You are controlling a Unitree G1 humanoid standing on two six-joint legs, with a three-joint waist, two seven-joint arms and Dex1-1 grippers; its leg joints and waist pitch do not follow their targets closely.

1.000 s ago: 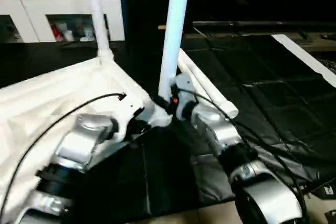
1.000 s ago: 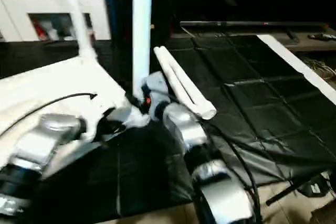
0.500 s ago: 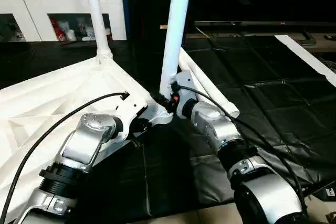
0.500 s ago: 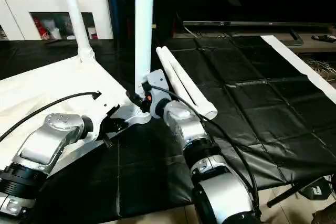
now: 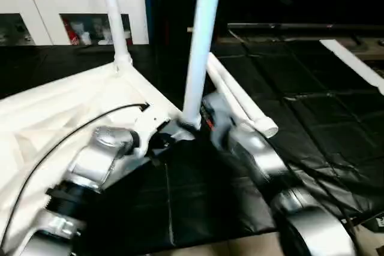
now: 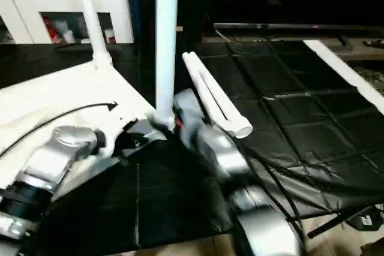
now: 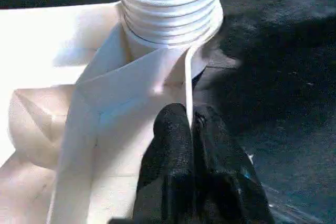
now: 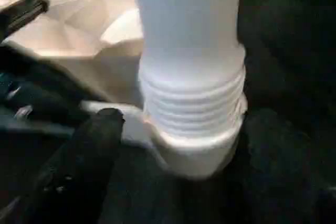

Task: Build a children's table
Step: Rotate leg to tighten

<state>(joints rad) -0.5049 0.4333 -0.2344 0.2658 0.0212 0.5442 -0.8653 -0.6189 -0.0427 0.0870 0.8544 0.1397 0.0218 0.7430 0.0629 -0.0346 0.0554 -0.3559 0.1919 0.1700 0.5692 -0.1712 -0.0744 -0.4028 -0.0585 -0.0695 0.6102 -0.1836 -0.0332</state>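
The children's table top [image 5: 54, 112] lies upside down on the left, ribs up. One white leg [image 5: 114, 16] stands in its far corner socket. A second leg [image 5: 201, 46] stands in the near corner socket [image 8: 194, 150], its threaded end seated there. Two loose legs [image 5: 240, 97] lie side by side on the black cloth. My left gripper [image 7: 190, 124] is shut on a thin edge of the table top beside the near socket. My right gripper [image 5: 209, 118] sits at the base of the near leg, open; one finger [image 8: 97, 135] stands clear of the thread.
A white cabinet [image 5: 72, 10] with glass doors runs along the back left. Black cloth [image 5: 312, 124] covers the work table to the right, with a white strip [image 5: 354, 64] at its far right edge. A dark low bar [image 5: 288, 27] lies at the back.
My right gripper's fingers have spread off the near leg's base, and the right arm is blurred with movement. The left gripper keeps its hold. The camera has shifted slightly.
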